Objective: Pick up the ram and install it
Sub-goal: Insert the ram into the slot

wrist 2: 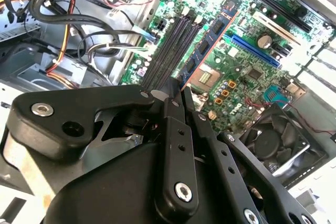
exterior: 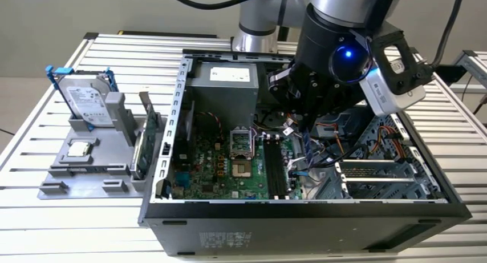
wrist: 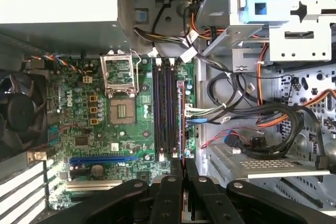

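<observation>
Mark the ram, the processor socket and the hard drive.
the ram (wrist 2: 209, 39), second wrist view, on its chip-bearing face.
the processor socket (wrist: 122, 111), first wrist view, on its middle.
the hard drive (exterior: 85, 103), exterior view, on its label.

Open computer case (exterior: 304, 217) lying on a slatted metal surface (exterior: 45, 217). Inside it are a green motherboard (wrist: 79, 124) with an open processor socket (wrist: 121, 111), a fan (wrist: 18, 114), a power supply (exterior: 220, 83) and bundled cables (wrist: 252, 114). At the exterior view's left, a gray holder (exterior: 91, 172) carries an upright hard drive (exterior: 85, 103), a flat silver processor chip (exterior: 81, 149) and an upright expansion card (exterior: 148, 134).
</observation>
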